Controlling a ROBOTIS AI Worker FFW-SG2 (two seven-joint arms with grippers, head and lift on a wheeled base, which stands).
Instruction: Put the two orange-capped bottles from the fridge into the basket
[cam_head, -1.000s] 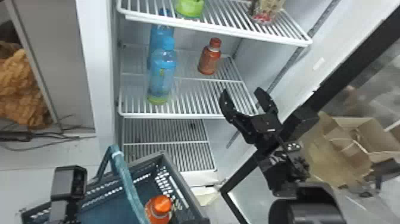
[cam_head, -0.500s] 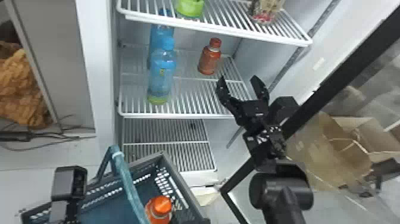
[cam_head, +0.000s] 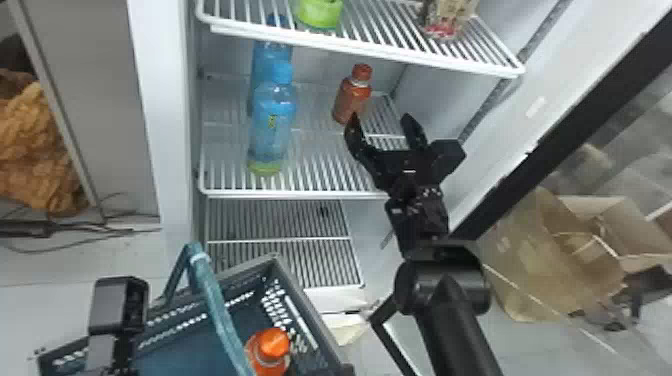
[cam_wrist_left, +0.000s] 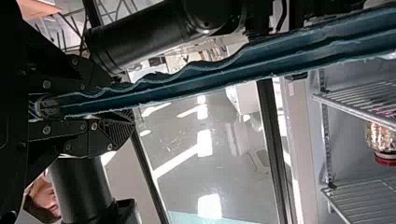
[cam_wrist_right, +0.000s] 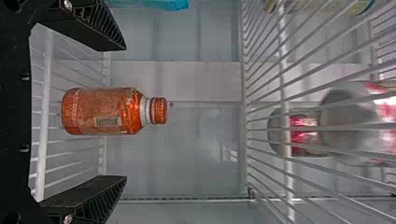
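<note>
The right gripper (cam_head: 381, 119) held its fingers spread in front of the upright orange-capped bottle (cam_head: 351, 100) on the fridge shelf (cam_head: 320, 155), touching neither side of it. Two blue bottles (cam_head: 272, 120) stood on the same shelf. The left gripper (cam_head: 118, 305) pinched the teal handle (cam_head: 216, 295) of the basket (cam_head: 316, 320), where the other orange-capped bottle (cam_head: 270, 350) sat.

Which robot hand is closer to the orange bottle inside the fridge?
The right. Its right hand is open just in front of the orange bottle; the left hand is farther off, holding the basket's handle.
</note>
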